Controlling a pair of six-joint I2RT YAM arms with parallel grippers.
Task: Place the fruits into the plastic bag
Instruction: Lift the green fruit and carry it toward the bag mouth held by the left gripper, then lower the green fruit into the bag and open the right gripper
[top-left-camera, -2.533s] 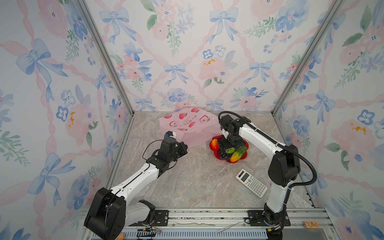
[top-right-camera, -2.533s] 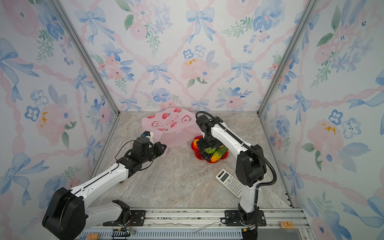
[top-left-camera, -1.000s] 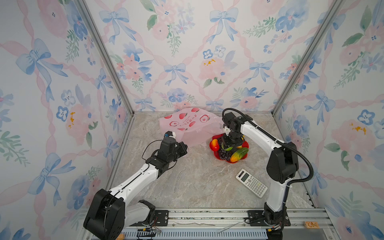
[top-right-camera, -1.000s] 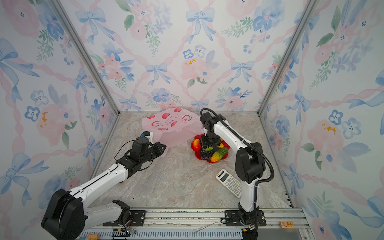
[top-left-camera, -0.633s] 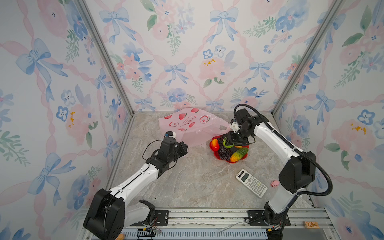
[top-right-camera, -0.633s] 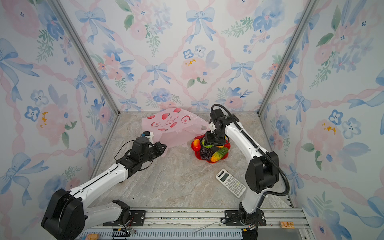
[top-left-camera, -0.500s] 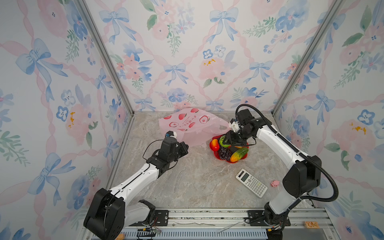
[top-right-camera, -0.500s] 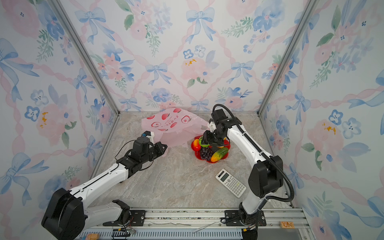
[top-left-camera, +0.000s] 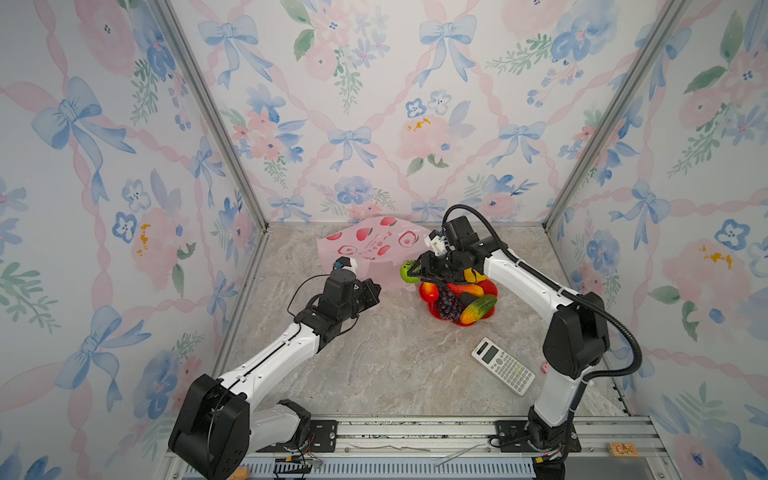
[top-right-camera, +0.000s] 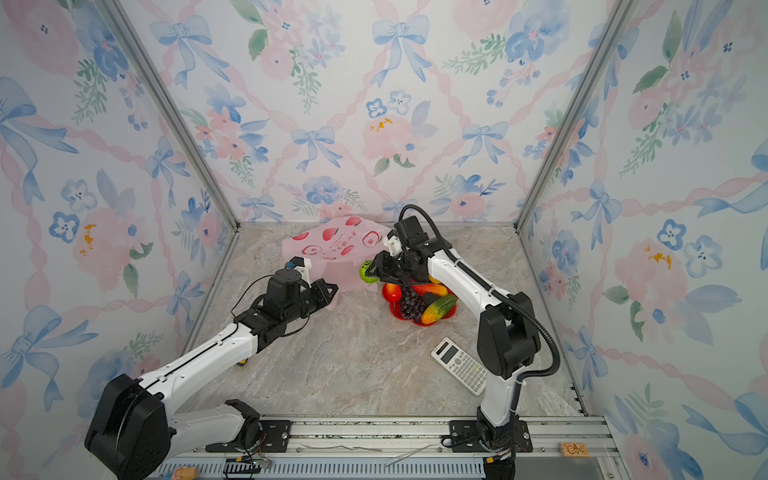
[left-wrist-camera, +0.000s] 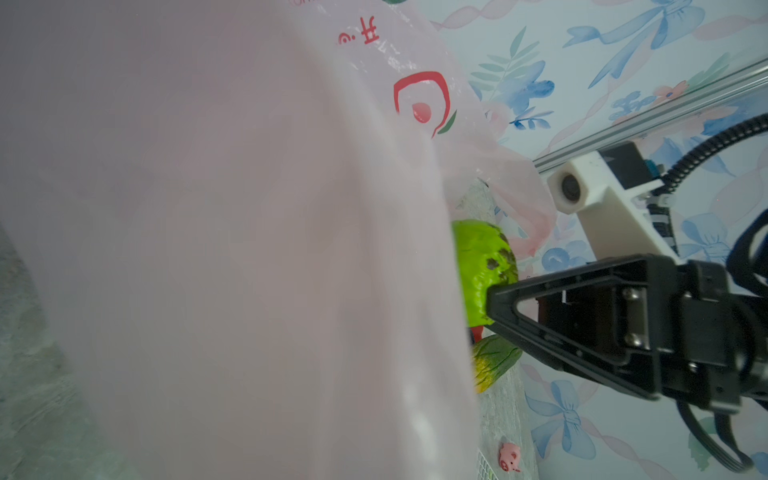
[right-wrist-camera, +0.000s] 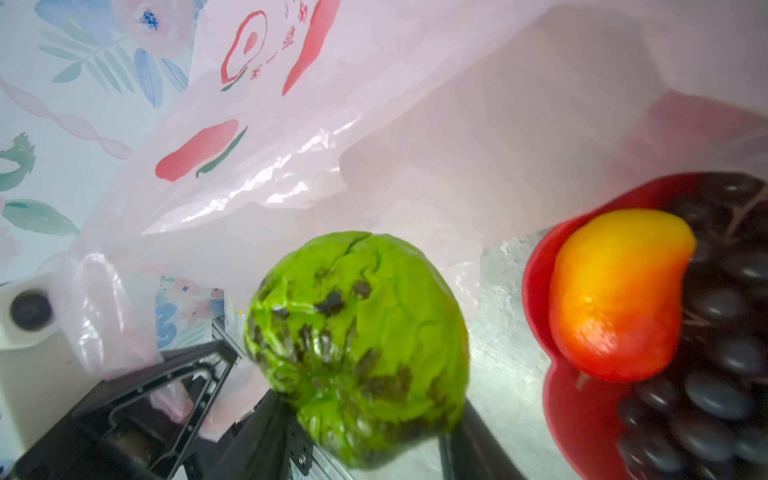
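Right wrist view puts me early on, I judge: right jaws grasp the green ball (right-wrist-camera: 357, 345) just outside the bag (right-wrist-camera: 374, 124) mouth, left jaws clenched on its lifted edge, while mango (right-wrist-camera: 615, 291), grapes (right-wrist-camera: 727, 374) and others sit on the plate (right-wrist-camera: 534, 282).

Left wrist view: the translucent pale-pink plastic bag (left-wrist-camera: 232, 249) blurs across the frame, covering the left gripper (top-right-camera: 331, 289) and half the bumpy green ball (left-wrist-camera: 484, 266). Right wrist view: that ball hides the tips of the right gripper (top-left-camera: 415, 271); the red flower-shaped plate (right-wrist-camera: 537, 270) and purple grape bunch (right-wrist-camera: 723, 332) run off the edge. In a top view the tiny pink pig figure (top-left-camera: 543, 366) is just a speck.
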